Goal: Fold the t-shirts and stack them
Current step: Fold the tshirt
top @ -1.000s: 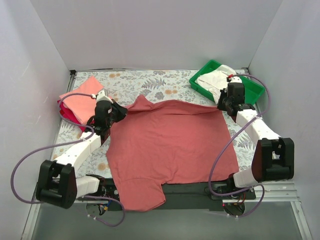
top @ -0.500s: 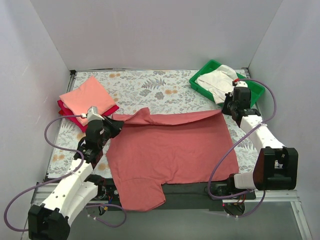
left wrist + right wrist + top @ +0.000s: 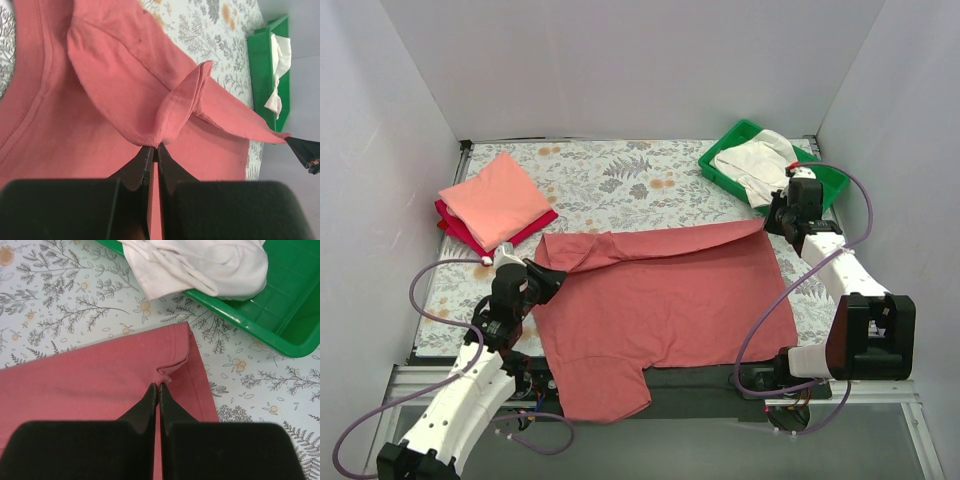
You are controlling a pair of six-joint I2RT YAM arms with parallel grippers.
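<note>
Far desk (image 3: pixel 620 175) strip between pink stack (image 3: pixel 495 200) and tray (image 3: pixel 825 180): bare, open passage. Tray with cream shirt (image 3: pixel 755 160) heaped inside sits just beyond right fingers (image 3: pixel 150 402) and blocks far-right corner. Stack blocks far-left corner, close beside left gripper (image 3: pixel 141 162). Desk centre covered by red shirt (image 3: pixel 660 300), overhanging near edge. Walls (image 3: pixel 640 70) close off left, right, back.

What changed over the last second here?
Shut on the far edge of the brick-red shirt, the left gripper and right gripper drew it nearward, the left much farther, folding it over. The salmon shirt, crimson shirt, white shirt and green tray stayed put.
</note>
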